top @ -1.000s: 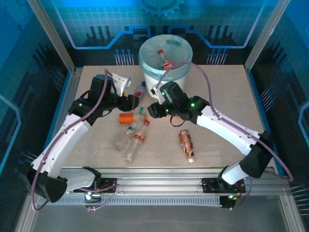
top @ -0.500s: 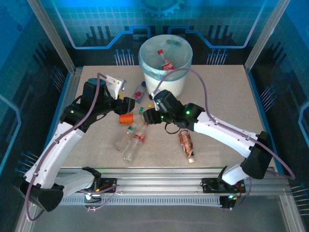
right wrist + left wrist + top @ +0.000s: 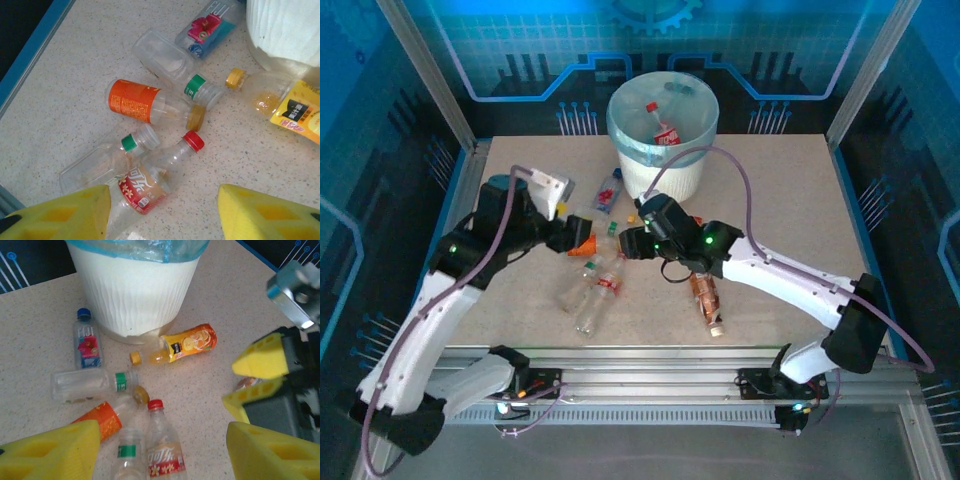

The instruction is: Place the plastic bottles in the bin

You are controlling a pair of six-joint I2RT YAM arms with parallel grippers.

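Several plastic bottles lie in a cluster in front of the white bin (image 3: 662, 150), whose blue liner holds a few more. My left gripper (image 3: 573, 236) hovers open over the cluster: a red-capped bottle (image 3: 161, 447), an orange-labelled one (image 3: 100, 421) and a green-labelled clear one (image 3: 90, 383). My right gripper (image 3: 631, 243) faces it from the right, also open, above the same red-capped bottle (image 3: 150, 180). Its yellow fingers (image 3: 260, 362) show in the left wrist view. An orange-juice bottle (image 3: 186, 343) and a blue-capped bottle (image 3: 87, 339) rest against the bin's foot.
A brown-labelled bottle (image 3: 706, 297) lies alone under the right forearm. Two clear bottles (image 3: 588, 292) lie nearest the front edge. Metal frame posts and blue walls surround the table (image 3: 790, 200), which is bare along its right edge.
The left arm has drawn back leftward and toward the front. The right gripper has moved down and left over the cluster and opened slightly. The bottles have not moved.
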